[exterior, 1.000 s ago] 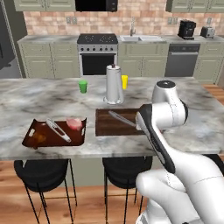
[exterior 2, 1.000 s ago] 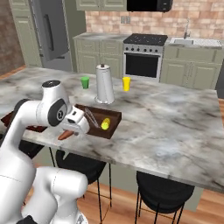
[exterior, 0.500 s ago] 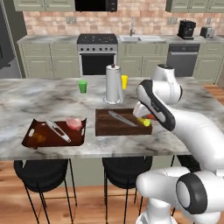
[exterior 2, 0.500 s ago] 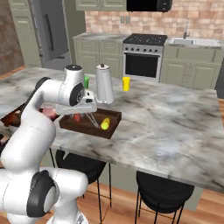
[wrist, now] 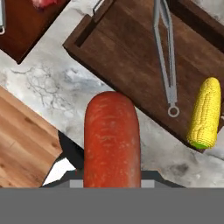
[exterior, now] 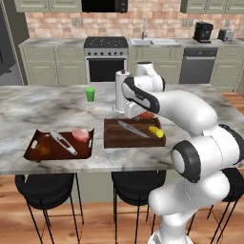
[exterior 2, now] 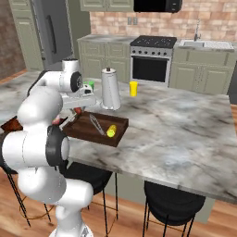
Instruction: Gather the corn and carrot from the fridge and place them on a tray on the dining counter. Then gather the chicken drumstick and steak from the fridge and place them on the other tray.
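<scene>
My gripper (exterior: 143, 115) is shut on the orange-red carrot (wrist: 112, 140), which hangs high above the counter by the front edge of the middle brown tray (exterior: 119, 139). In the hand view the carrot covers my fingertips, and the counter's front edge lies to its lower left. The yellow corn (exterior: 156, 131) lies at the tray's right end beside metal tongs (wrist: 166, 57). From the right base view the corn (exterior 2: 111, 131) and the tray (exterior 2: 81, 133) sit just right of my hand (exterior 2: 79, 109). A second tray (exterior: 37, 143) at the left holds the pink steak (exterior: 81, 135), an orange-brown drumstick (exterior: 42, 151) and another pair of tongs.
A paper towel roll (exterior: 121, 90) stands just behind the middle tray, close to my arm. A green cup (exterior: 90, 94) and a yellow cup (exterior 2: 133, 88) stand further back on the marble counter. Black stools (exterior: 45, 183) are under its front edge.
My arm has risen higher, still at the tray's front side, carrying the carrot along. Trays, corn and steak have stayed put.
</scene>
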